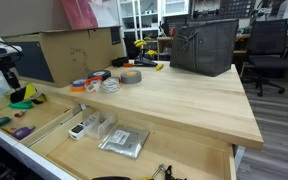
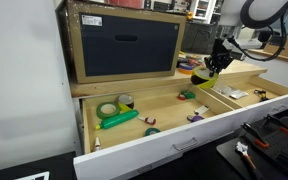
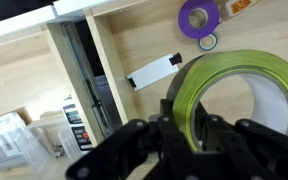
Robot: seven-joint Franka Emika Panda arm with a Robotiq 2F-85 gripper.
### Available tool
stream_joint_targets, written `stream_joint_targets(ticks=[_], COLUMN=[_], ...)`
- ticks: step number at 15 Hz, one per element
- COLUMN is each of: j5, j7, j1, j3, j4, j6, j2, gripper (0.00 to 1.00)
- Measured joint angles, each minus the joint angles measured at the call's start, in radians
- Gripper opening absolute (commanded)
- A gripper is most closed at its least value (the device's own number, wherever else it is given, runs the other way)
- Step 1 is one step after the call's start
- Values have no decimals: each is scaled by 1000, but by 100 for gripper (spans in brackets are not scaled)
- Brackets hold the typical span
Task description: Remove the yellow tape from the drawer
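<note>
Yellow tape (image 3: 239, 62) pinched and held above the drawer (image 3: 144, 35)
Dark fingers (image 3: 167, 132) are closed on the roll's wall. In an exterior view the tape (image 2: 212, 68) hangs over the drawer's far end, near the counter (image 2: 246, 80). My judgement for this step: keep the pinch firm, rise straight until clear of the dividers, then carry it slowly over the counter so the roll does not swivel.

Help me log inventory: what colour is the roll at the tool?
The roll is yellow-green; the wrist view shows it best.
</note>
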Motion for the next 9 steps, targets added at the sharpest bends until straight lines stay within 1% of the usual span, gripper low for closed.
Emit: stream_joint_targets(ticks=[1, 2, 6, 8, 9], j5=[0, 0, 0, 5, 17], j7=[0, 0, -2, -14, -32], j1=[0, 0, -2, -19, -34], j3=[0, 0, -1, -20, -42], j4=[0, 0, -4, -3, -1], j6=[0, 0, 0, 0, 0], j2=[0, 0, 3, -1, -7], gripper=[24, 6, 6, 6, 6])
